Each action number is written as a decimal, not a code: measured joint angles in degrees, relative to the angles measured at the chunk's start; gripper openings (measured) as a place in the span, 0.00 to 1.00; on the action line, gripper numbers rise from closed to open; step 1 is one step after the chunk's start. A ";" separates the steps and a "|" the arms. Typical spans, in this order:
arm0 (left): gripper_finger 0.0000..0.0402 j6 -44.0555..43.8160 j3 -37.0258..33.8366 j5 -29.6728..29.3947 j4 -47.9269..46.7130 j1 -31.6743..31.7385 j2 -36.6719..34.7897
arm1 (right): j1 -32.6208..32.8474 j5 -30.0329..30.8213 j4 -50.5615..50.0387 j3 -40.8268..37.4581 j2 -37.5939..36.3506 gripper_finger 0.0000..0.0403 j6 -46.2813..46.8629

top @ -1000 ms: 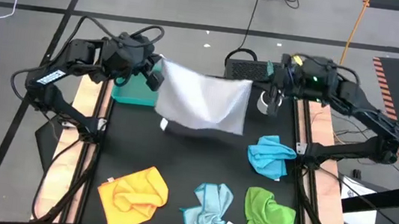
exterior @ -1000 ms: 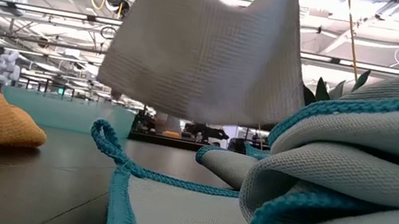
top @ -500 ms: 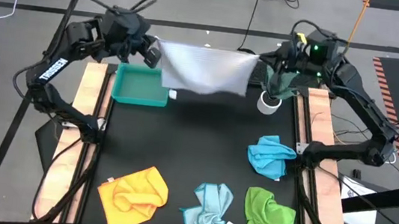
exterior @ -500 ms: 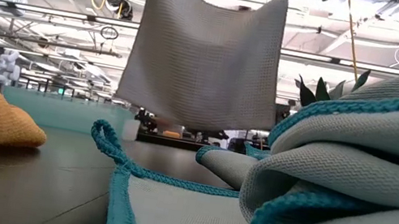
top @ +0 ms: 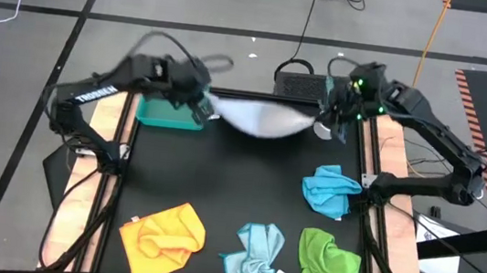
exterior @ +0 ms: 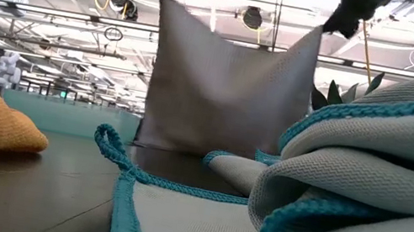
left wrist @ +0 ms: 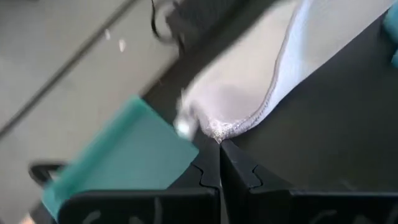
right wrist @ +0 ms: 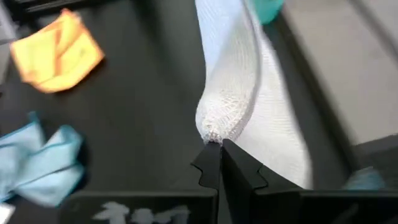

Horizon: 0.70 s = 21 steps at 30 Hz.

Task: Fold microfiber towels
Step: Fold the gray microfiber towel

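A white-grey towel hangs as a sheet between my two grippers over the far part of the table. My left gripper is shut on its upper left corner, my right gripper on its upper right corner. In the low view the towel reaches down to the table line; whether its lower edge touches, I cannot tell. Crumpled on the table lie a bright blue towel, a yellow-orange towel, a pale blue towel and a green towel. My left gripper pinches one upper corner of the towel, at the stitched hem, between its two fingers. The fingers slant down from the table's left. The cloth hangs below the hold. My right gripper pinches the other upper corner, bunched at the fingertips, slanting down from the right. The top edge sags a little between the two holds.
A teal tray stands at the far left, just behind my left gripper. A white pot with a plant stands at the far right beside my right gripper. The black middle of the table is bare.
Both grippers have come down, staying shut on the towel's corners. The towel, first billowed out toward the near side, has swung back and now hangs straight and lower, its bottom edge down at the table line.
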 joint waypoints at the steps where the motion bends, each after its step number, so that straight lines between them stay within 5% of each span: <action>1: 0.00 -1.52 -1.82 0.05 -0.57 -1.16 -0.10 | 1.02 -0.45 0.01 -1.58 -0.80 0.00 0.99; 8: 0.00 -11.38 -11.02 1.69 -0.99 -10.21 -0.48 | 10.06 -0.56 2.23 -13.59 -7.42 0.00 11.35; 21: 0.00 -31.86 -16.95 3.00 1.93 -25.18 -0.52 | 27.49 1.41 32.52 -40.86 -15.05 0.00 35.52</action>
